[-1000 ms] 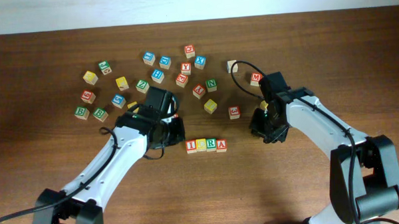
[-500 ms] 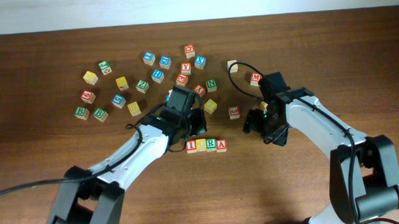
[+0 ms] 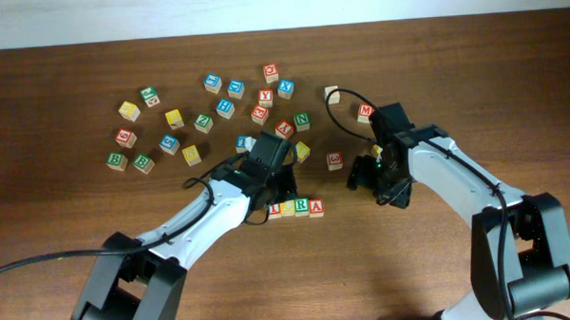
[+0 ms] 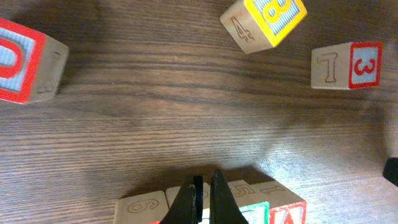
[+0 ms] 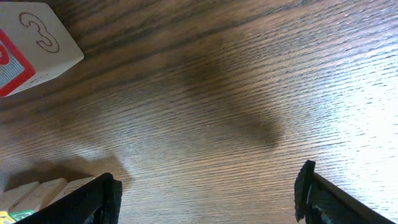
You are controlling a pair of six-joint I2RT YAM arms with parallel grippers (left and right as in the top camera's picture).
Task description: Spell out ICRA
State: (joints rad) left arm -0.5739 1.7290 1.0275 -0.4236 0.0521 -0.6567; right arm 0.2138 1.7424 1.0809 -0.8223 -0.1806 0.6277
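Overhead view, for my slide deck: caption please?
Left gripper, shut, over the ICRA row; right gripper open nearby; spare cubes beyond.

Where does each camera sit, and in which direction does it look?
Overhead: above the table, looking down at a slant; both arms show, left gripper over the ICRA row, right gripper right of it.
Left wrist: on the left arm, looking down at the wood; its shut fingers show above the row.
Right wrist: on the right arm, looking down at the wood; its open fingers frame the view.
Shared: both wrist views catch the red 3 cube and the row.
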